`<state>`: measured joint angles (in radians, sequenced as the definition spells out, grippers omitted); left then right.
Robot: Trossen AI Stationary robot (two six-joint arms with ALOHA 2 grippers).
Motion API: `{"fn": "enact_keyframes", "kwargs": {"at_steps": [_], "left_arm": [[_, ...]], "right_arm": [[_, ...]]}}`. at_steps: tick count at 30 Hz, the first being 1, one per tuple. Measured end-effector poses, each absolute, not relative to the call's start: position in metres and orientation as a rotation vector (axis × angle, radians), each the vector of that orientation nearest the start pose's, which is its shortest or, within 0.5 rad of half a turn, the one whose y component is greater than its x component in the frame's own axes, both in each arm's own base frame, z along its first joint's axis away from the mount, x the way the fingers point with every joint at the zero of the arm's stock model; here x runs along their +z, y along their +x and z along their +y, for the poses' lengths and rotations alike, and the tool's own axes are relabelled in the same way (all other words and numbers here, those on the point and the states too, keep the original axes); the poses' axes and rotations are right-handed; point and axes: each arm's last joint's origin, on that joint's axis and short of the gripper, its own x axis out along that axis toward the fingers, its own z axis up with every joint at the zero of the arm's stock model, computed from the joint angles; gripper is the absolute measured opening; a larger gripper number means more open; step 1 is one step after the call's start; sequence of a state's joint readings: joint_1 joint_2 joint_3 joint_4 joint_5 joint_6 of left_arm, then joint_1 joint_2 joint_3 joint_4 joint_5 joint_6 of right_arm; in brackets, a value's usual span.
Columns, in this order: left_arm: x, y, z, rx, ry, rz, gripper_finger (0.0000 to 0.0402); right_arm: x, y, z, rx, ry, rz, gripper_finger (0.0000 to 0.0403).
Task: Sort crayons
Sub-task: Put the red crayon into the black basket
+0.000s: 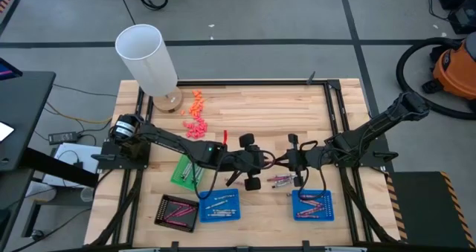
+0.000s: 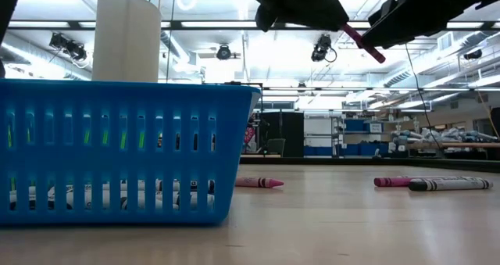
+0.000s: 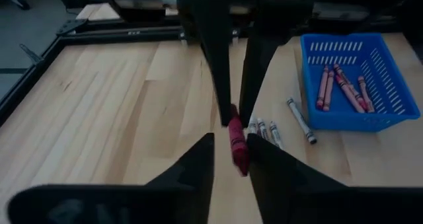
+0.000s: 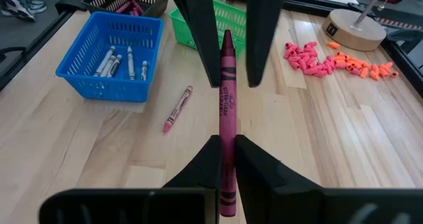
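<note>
Because the maroon crayon (image 4: 226,112) was passing between arms above the surface (image 1: 260,107), the right pincer (image 4: 225,159) clamped one end while the left pincer (image 3: 230,152) stood half-closed around the other.

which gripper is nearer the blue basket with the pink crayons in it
Right. The right gripper, shut on a maroon crayon, is just above and beside that blue basket. The left gripper sits farther off, on the far side of the right one, closing on the same crayon.
</note>
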<state>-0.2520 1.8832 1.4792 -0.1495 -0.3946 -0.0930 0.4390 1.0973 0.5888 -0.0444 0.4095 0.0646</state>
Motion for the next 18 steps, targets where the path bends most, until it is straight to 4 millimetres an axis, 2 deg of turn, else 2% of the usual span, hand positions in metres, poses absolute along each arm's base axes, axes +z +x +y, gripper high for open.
{"fn": "enact_keyframes", "kwargs": {"at_steps": [9,13,18], "left_arm": [[0.2645,0.4201,-0.0979,0.122,0.062,0.513,0.0034],[0.2646,0.4202,-0.0979,0.122,0.061,0.512,0.0030],[0.2637,0.4197,-0.0979,0.121,0.046,0.522,0.0030]], "right_arm": [[0.2218,0.2067,0.0847,0.017,-0.142,0.507,0.0040],[0.2218,0.2068,0.0848,0.016,-0.132,0.506,0.0048],[0.2228,0.2073,0.0849,0.011,-0.110,0.496,0.0087]]}}
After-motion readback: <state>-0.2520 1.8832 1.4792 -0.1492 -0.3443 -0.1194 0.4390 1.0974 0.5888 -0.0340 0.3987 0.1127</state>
